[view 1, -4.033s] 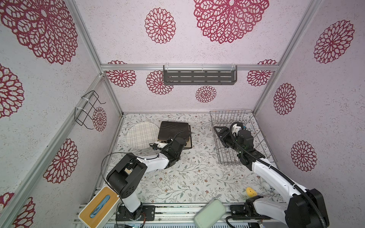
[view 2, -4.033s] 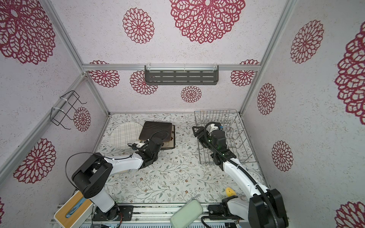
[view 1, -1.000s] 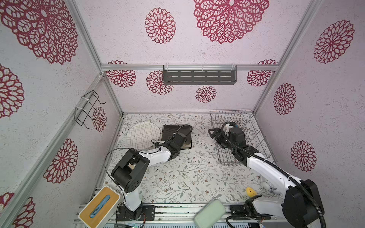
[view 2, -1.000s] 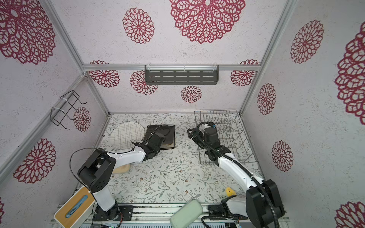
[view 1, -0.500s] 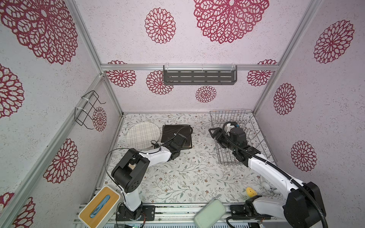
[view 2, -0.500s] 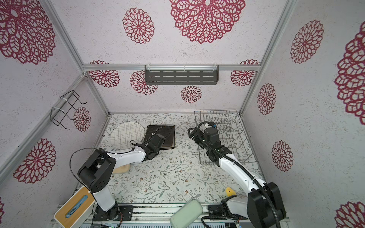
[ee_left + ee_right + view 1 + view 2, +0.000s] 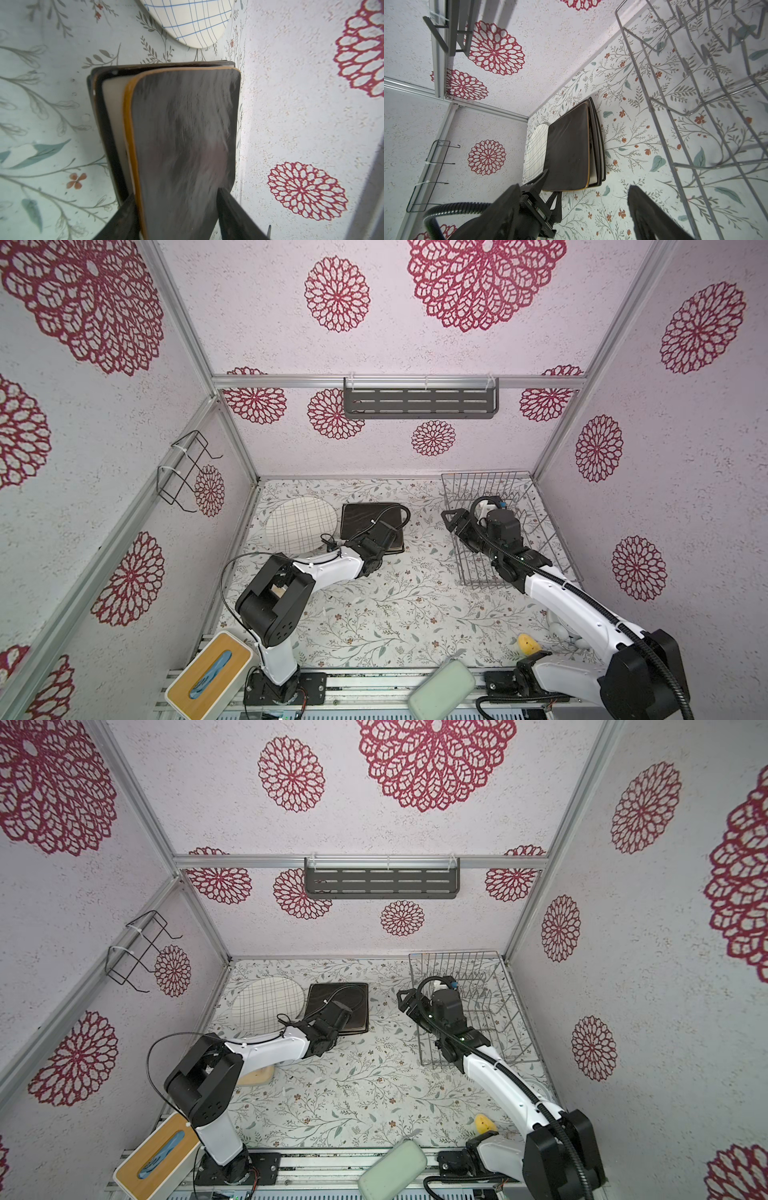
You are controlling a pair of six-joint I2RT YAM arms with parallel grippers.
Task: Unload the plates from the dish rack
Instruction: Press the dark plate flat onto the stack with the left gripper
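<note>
The silver wire dish rack (image 7: 486, 485) (image 7: 457, 965) (image 7: 683, 113) stands at the back right, and no plate shows in it. A round cream gridded plate (image 7: 300, 524) (image 7: 266, 1006) (image 7: 193, 18) (image 7: 535, 149) lies flat at the back left. Beside it is a stack of rounded-square plates with a dark brown plate (image 7: 365, 516) (image 7: 328, 992) (image 7: 182, 135) (image 7: 566, 149) on top. My left gripper (image 7: 390, 531) (image 7: 343, 1013) (image 7: 176, 193) (image 7: 550, 189) is open, its jaws straddling that plate's near edge. My right gripper (image 7: 449, 516) (image 7: 405, 998) (image 7: 573, 188) hangs open and empty just left of the rack.
A black wire holder (image 7: 183, 472) hangs on the left wall and a dark grey slotted shelf (image 7: 419, 402) on the back wall. At the front edge are a tissue box (image 7: 210, 674), a pale green pad (image 7: 440, 689) and a small yellow object (image 7: 525, 644).
The left gripper's jaws have widened around the dark brown plate, which now rests on the stack. The right gripper has hardly moved over the last second.
</note>
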